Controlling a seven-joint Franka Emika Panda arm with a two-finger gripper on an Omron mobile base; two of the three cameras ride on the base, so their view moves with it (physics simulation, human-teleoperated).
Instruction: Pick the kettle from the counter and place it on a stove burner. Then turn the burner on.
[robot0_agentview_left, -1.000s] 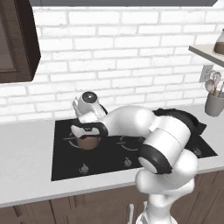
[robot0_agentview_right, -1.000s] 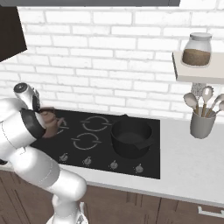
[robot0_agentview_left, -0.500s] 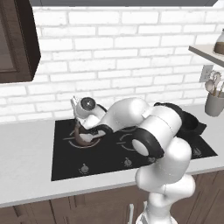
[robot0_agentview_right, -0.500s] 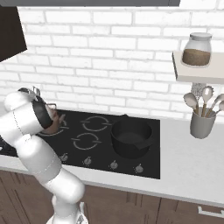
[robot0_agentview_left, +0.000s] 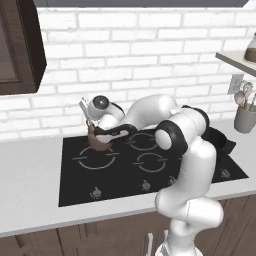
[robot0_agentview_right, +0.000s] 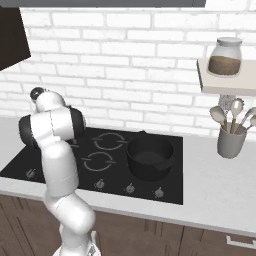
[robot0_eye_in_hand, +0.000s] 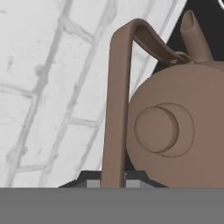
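Claw (robot0_eye_in_hand: 113, 183) pinches the thin arched handle of the smooth brown kettle (robot0_agentview_left: 99, 143), lifted over the glossy black cooktop's (robot0_agentview_left: 125, 175) back-left corner, above the big grey ring burner (robot0_agentview_left: 95, 161); round knobbed lid faces the hand camera, short spout pointing away.

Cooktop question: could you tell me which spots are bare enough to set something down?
Bare: the front left ring and the counter left of the cooktop. Crowded: the black pot on the right, the kettle and claw back left.
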